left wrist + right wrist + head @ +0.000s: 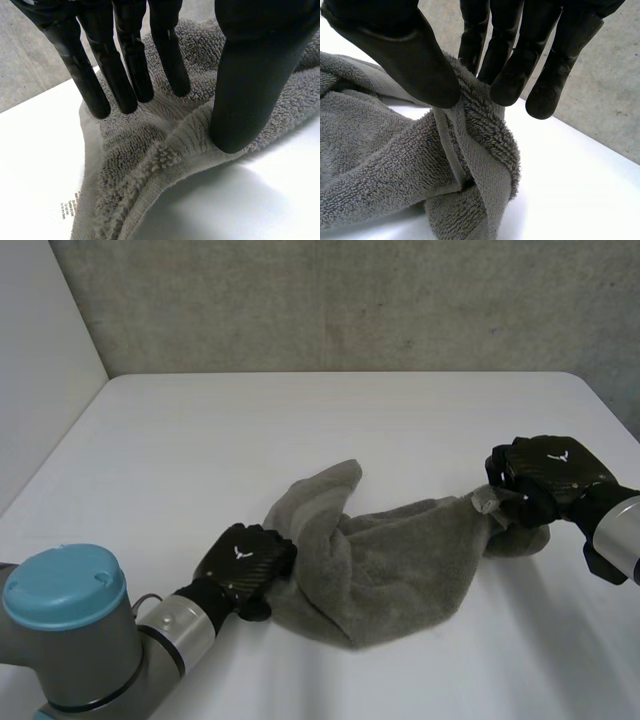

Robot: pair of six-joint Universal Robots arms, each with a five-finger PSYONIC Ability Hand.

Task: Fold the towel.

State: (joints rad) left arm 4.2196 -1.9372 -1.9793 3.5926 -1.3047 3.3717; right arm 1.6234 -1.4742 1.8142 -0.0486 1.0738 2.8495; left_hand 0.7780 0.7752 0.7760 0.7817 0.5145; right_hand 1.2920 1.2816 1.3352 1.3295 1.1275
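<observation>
Left arm (165, 625): extended from the near left, angled inward. Left hand (243, 562): palm down, back upward; fingers (125, 75) nearly straight, thumb (247, 90) set opposite, a ridge at the left edge of the towel (390, 560) lying loose between them.

Right arm (615, 535): extended from the right side. Right hand (548, 472): knuckles up; thumb (405, 55) and fingertips (512, 75) pinched on the towel's right end.

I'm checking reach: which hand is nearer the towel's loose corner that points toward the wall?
Left. The left hand is half open at the towel's left edge, some way from that corner; the right hand pinches the towel's opposite end, farther off.
</observation>
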